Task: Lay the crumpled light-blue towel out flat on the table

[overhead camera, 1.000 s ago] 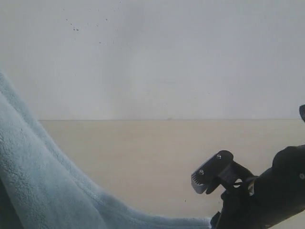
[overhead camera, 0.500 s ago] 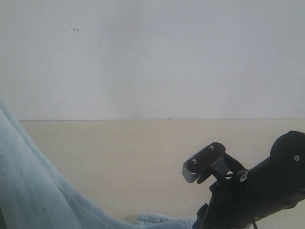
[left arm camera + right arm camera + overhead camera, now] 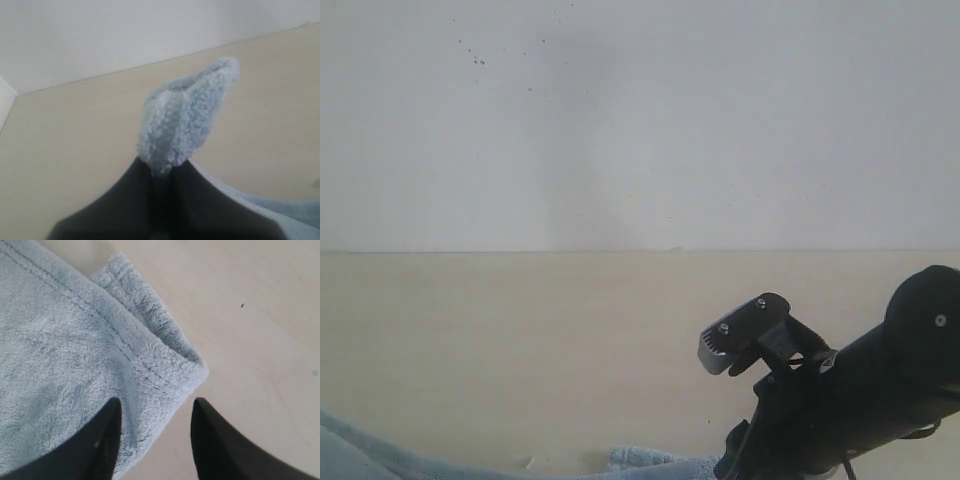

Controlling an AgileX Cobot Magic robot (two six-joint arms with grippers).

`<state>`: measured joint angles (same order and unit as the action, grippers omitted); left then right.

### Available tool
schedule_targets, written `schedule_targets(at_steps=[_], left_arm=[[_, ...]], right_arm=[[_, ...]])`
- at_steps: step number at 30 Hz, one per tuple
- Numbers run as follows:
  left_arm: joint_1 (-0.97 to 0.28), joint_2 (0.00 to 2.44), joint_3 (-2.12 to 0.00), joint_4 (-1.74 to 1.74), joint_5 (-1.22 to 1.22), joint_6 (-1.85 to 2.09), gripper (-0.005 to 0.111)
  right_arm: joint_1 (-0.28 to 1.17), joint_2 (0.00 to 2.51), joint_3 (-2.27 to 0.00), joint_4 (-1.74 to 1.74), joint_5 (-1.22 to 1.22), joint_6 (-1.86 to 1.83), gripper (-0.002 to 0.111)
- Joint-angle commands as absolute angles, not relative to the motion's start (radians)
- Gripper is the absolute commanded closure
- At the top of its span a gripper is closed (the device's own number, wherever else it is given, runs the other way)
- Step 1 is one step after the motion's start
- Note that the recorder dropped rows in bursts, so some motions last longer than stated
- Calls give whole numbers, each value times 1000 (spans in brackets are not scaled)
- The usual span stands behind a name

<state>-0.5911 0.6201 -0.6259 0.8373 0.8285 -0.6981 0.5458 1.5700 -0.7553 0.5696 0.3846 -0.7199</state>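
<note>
White speckled wall (image 3: 640,120) filled the upper half of the exterior view, w/ the wide pale beige flat table (image 3: 520,340) below it

Large pale-blue fluffy terry towel (image 3: 60,350) lay on that table: in the exterior view only a low strip of it showed along the bottom edge, from the left corner to approx the middle. In the right wrist view it rested flat, stitched hem running along its edge to a corner, w/ a second hemmed layer showing just beside that edge

Black right arm (image 3: 880,380) reached in from the lower right of the exterior view, angled toward the towel

Right gripper (image 3: 156,405) was released, jaws well apart and grasping nothing: one finger over the towel near the hem, the other over bare table, the corner between them. Contact w/ the cloth couldn't be told

Left gripper (image 3: 162,172) was clenched on a bunched fold of the towel, a fluffy tuft sticking out past the tips, raised above the table
</note>
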Motion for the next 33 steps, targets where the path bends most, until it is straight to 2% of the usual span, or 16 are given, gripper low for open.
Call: schedule_targets(at_steps=[1,8,14,18,30,32,33], left_arm=[[-589,547,-636,856,856,-718,103],[-589,426,-643,845,878,-712,103],[-589,396,-643,816,942,-658,103],[-589,396,-643,777,920,-651,103],[-589,396,-705,720,965,-544,103],[-589,396,-705,720,965,-544,103],[-589,396,-705,718,965,-544,103]], right_arm=[[538,1570,-761,580,385,-757,65],[538,1633,-761,606,383,-799,65],[538,1652,-769,863,380,-1030,65],[538,1679,-829,970,474,-1111,65],[547,1804,-889,988,467,-1117,65],[559,1809,-889,988,456,-1126,70],[559,1809,-889,1003,455,-1132,78]])
